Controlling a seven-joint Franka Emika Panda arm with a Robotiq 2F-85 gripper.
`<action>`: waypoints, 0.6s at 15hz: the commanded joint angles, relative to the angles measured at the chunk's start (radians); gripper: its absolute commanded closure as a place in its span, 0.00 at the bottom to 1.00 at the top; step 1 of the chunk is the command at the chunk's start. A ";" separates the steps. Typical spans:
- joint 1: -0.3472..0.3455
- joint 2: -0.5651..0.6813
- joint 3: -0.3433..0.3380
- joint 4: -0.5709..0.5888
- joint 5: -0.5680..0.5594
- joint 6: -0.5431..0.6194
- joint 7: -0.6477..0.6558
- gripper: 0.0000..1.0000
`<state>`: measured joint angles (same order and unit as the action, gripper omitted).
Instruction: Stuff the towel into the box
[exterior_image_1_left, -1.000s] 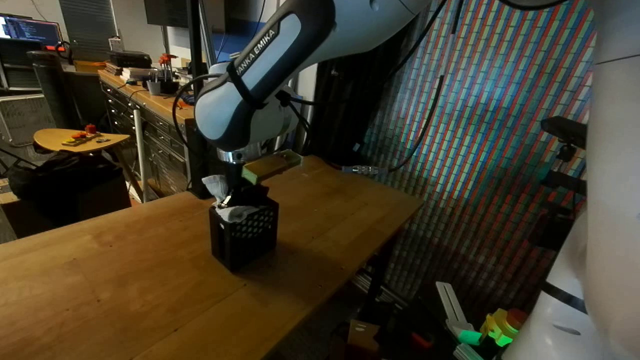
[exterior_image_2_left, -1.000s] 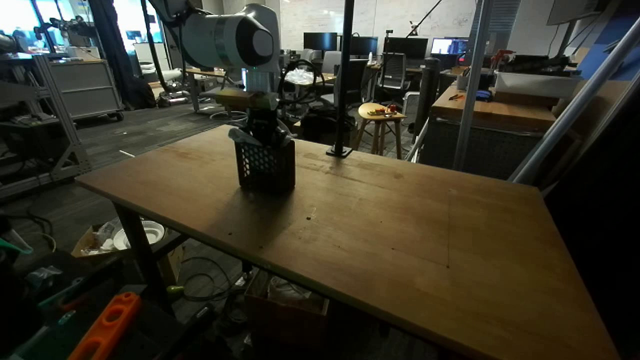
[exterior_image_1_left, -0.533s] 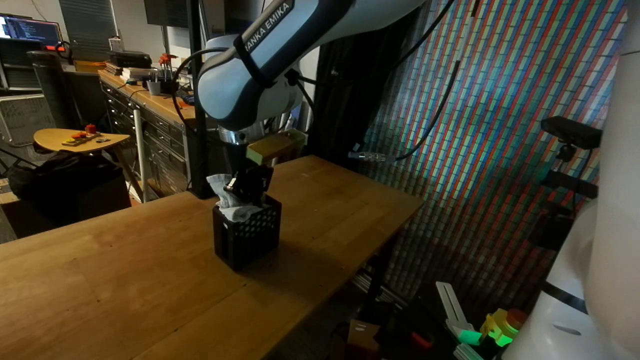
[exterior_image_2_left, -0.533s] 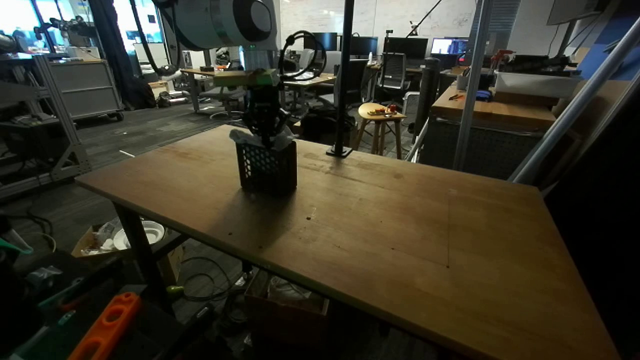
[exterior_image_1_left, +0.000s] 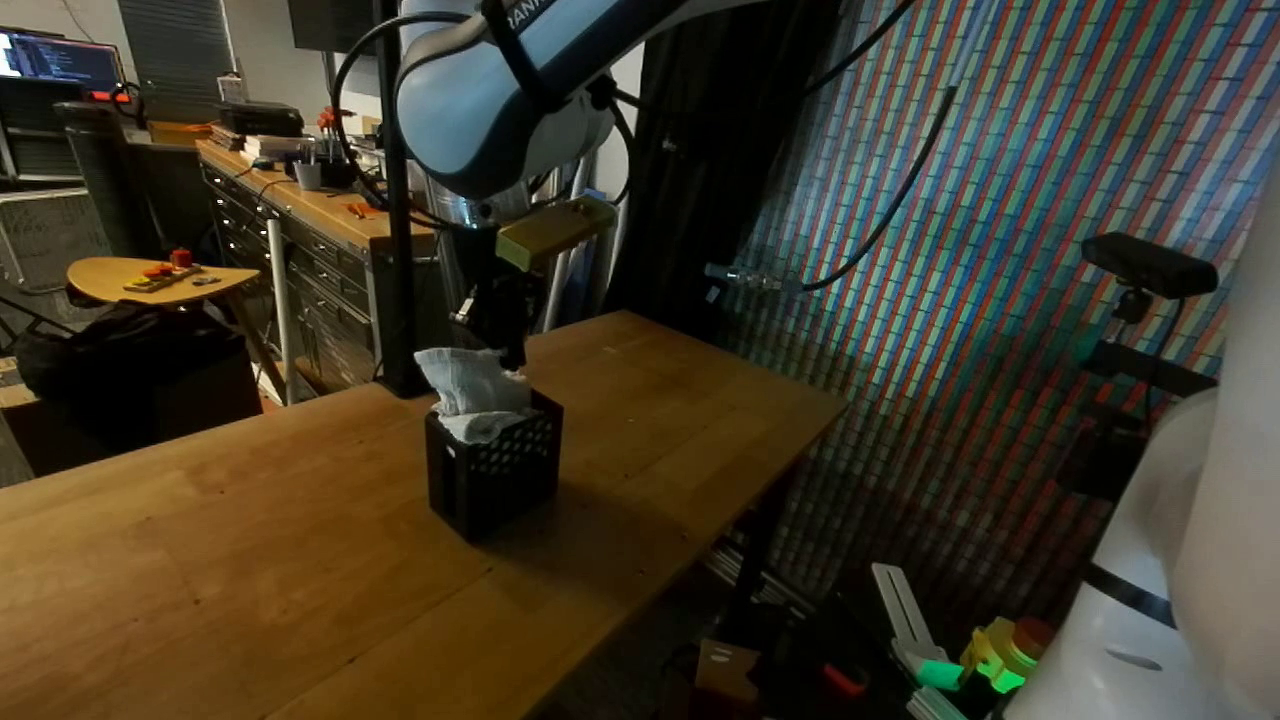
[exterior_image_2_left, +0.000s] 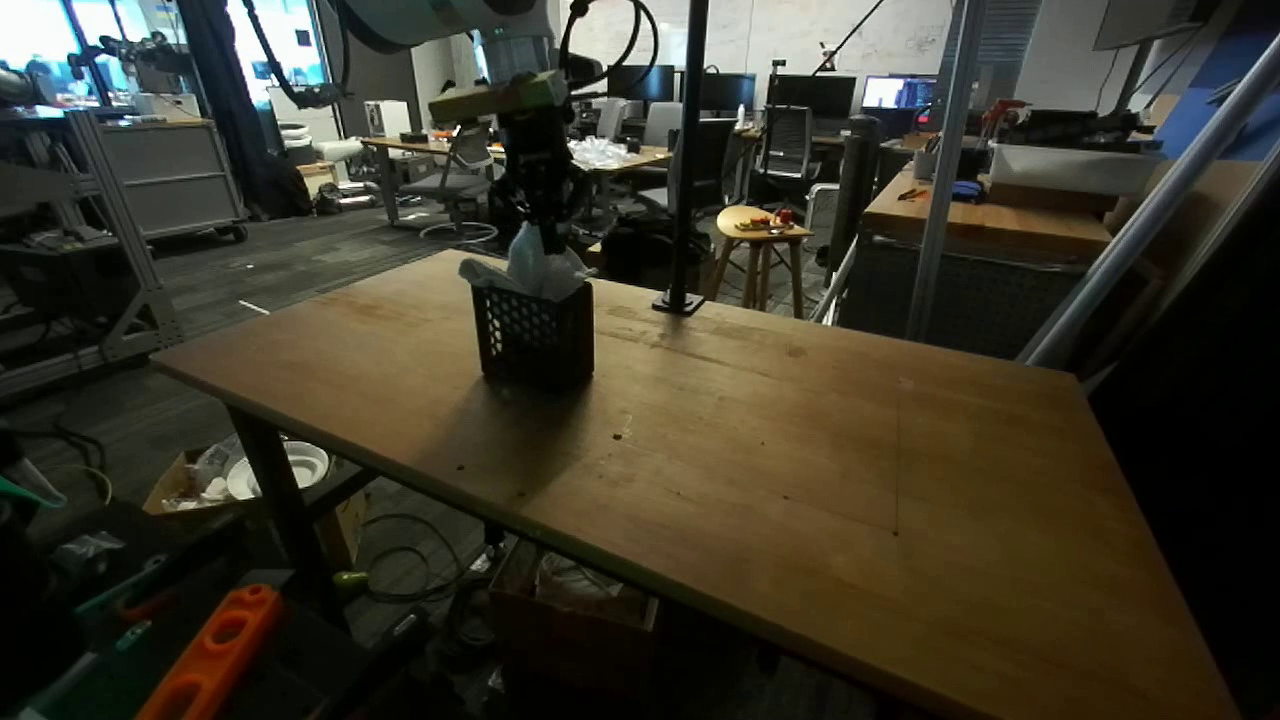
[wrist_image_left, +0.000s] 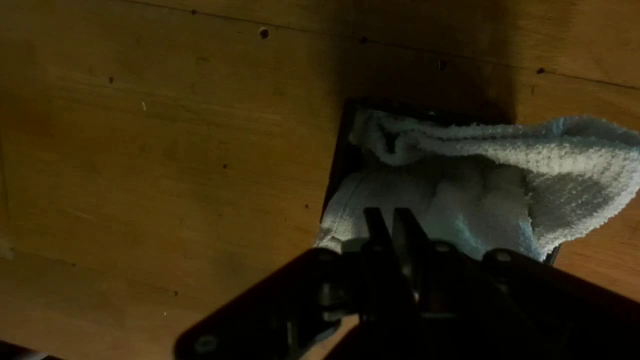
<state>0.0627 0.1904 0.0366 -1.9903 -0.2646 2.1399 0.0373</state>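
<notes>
The black perforated box (exterior_image_1_left: 495, 490) stands upright on the wooden table and shows in both exterior views (exterior_image_2_left: 530, 335). The grey-white towel (exterior_image_1_left: 470, 385) is bunched in its mouth. Towel flaps stick up above and hang over the rim, also seen in an exterior view (exterior_image_2_left: 540, 268). In the wrist view, the towel (wrist_image_left: 580, 160) covers most of the box opening and one fold spills past the right side; the dark rim (wrist_image_left: 345, 150) shows at left. My gripper (wrist_image_left: 387, 210) is above the towel, its fingers nearly together with a narrow gap and nothing visible held. Whether the fingertips (exterior_image_1_left: 513, 355) touch the towel is unclear.
The wooden table (exterior_image_2_left: 800, 450) carries the box near its far side in an exterior view. A black upright pole (exterior_image_2_left: 690, 180) stands at the table's edge beside the box. A small stool (exterior_image_2_left: 762, 230) stands beyond.
My gripper has risen from inside the box mouth to above it. The towel stays in the box, its raised flaps now more exposed. The box shifted slightly during the first half second.
</notes>
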 joint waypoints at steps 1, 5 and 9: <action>0.016 -0.004 0.000 0.054 -0.036 -0.030 0.002 0.88; 0.025 0.012 0.008 0.115 -0.044 -0.031 -0.017 0.87; 0.030 0.024 0.018 0.158 -0.035 -0.026 -0.062 0.88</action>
<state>0.0854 0.1982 0.0495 -1.8857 -0.2910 2.1344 0.0149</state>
